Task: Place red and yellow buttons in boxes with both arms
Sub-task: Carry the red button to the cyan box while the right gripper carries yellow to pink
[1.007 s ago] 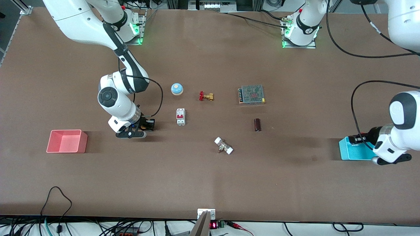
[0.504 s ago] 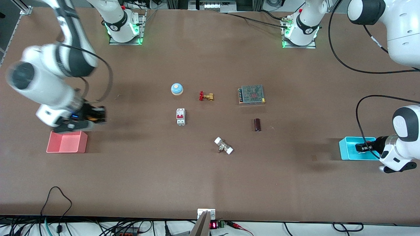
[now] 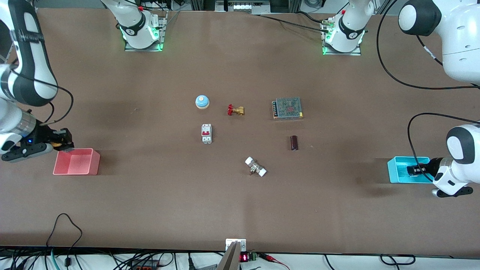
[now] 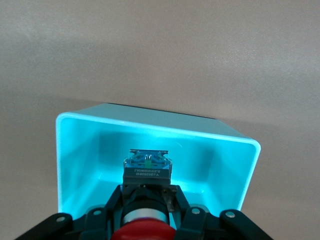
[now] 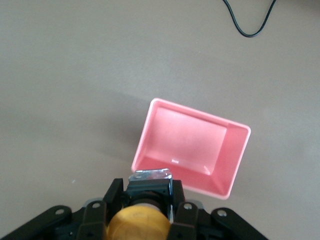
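Front view, L→R. Right gripper (image 3: 62, 139), at the right arm's end of the bench (image 3: 240, 210), hangs over the rim of the pink box (image 3: 77, 161), at the box edge farther from the front camera; it pinches the yellow button (image 5: 139, 226) by its black body. In the right wrist view the button sits just short of the box wall, not yet over the cavity; the box looks empty.

Mid-bench, untouched: blue bell (image 3: 202, 101), red-handled brass valve (image 3: 235, 110), breaker (image 3: 206, 133), metal fitting w/ white ends (image 3: 255, 167), dark cylinder (image 3: 294, 143), mesh-topped power supply (image 3: 287, 108).

Left gripper (image 3: 417, 169), at the left arm's end, is inside the cyan box (image 3: 397, 170), clamped on the red button (image 4: 145, 234); in the left wrist view the button's body is below the box rim, floor contact not clear.

Status, as judged: both buttons picked & carried. Remaining: right arm needs a small shift over the pink box, then release; left arm only needs to release. Neither button is dropped yet.
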Robot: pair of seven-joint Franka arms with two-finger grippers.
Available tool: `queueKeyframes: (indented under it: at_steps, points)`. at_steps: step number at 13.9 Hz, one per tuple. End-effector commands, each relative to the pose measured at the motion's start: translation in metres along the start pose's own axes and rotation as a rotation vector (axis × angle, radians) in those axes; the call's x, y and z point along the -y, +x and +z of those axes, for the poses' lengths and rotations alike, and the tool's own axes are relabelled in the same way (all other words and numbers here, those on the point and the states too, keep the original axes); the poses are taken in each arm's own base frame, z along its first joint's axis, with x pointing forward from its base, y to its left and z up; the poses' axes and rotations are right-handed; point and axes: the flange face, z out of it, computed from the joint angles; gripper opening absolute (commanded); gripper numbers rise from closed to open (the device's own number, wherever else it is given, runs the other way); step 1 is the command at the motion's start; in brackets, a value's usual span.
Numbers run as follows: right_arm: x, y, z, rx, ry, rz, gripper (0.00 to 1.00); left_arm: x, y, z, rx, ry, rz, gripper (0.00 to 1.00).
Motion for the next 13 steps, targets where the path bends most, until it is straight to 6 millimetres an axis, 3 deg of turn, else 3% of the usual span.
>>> queueKeyframes:
  at_steps: [1,3,5,6,7,9,13]
  points:
    - [-0.017,0.007,0.030,-0.037,0.002,0.000,0.14,0.004,0.004,0.004,-0.010,-0.017,0.023,0.37]
    - [-0.027,0.006,0.061,-0.063,-0.008,-0.009,0.15,0.008,0.005,0.009,-0.018,-0.018,0.016,0.41]
    - [-0.038,0.003,0.082,-0.101,-0.024,-0.014,0.15,0.009,0.006,0.010,-0.022,-0.016,0.017,0.54]
    - [-0.038,0.002,0.091,-0.100,-0.022,-0.010,0.15,0.009,0.006,0.010,-0.022,-0.016,0.017,0.73]
    - [-0.042,-0.002,0.098,-0.091,-0.015,-0.001,0.15,0.005,0.006,0.010,-0.023,-0.018,0.017,0.99]
    - [-0.043,-0.005,0.107,-0.081,-0.006,0.006,0.15,0.003,0.007,0.003,-0.030,-0.027,0.020,1.00]
    - [-0.042,-0.009,0.120,-0.064,0.008,0.016,0.15,-0.007,0.003,-0.030,-0.052,-0.101,-0.001,1.00]
